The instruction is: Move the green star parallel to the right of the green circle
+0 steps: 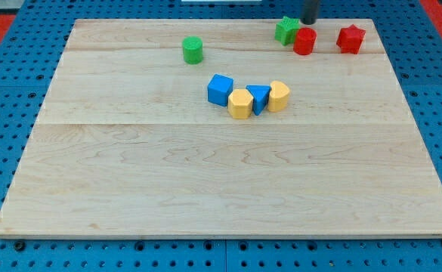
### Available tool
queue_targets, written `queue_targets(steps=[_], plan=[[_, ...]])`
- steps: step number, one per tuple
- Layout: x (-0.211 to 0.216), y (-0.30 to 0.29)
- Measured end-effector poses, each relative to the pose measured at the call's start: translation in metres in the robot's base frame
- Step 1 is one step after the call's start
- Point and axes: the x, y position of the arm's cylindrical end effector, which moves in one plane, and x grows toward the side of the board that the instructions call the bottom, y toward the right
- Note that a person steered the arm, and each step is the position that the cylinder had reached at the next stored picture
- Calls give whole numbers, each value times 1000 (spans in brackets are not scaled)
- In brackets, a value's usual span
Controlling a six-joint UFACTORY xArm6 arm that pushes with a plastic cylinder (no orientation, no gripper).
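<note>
The green star lies near the view's top, right of centre, touching the red cylinder on its right. The green circle is a green cylinder standing to the star's left and slightly lower in the view. My tip is the lower end of a dark rod at the view's top edge, just above the red cylinder and right of the green star.
A red star lies right of the red cylinder. In the middle, a blue cube, a yellow hexagon, a blue triangle and a yellow half-round block form a touching row on the wooden board.
</note>
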Motion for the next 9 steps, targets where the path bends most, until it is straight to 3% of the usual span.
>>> queue_targets(steps=[1,9], plan=[[0,7],[37,-118]])
